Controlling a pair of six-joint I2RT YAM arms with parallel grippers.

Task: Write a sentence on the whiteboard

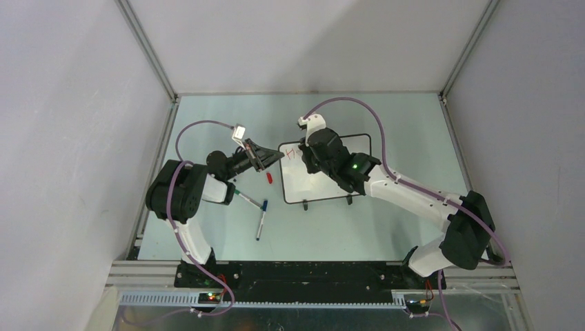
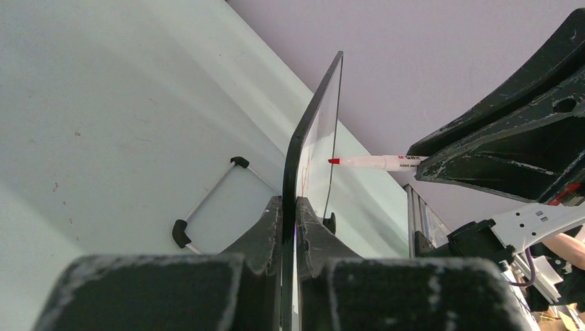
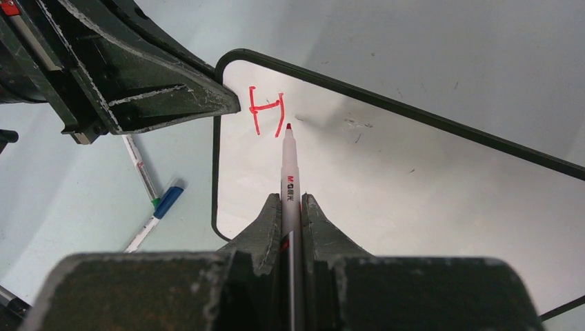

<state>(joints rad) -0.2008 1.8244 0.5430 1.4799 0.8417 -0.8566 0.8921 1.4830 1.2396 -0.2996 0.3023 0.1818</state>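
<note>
Right gripper (image 3: 292,205) clamps red marker (image 3: 288,162), tip seemingly on whiteboard (image 3: 414,186) beside red H (image 3: 265,108); left gripper (image 2: 290,207) pinches its edge

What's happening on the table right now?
The left end effector is clamped on the edge of the whiteboard, steadying it. The right end effector grips a red marker, its tip by a red "H" near the board's corner, the only letter written yet. Two spare markers lie on the table beside the board.

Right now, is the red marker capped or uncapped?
Uncapped. The red marker, clamped in the right pincer, shows its bare red tip next to the red H on the whiteboard.
</note>
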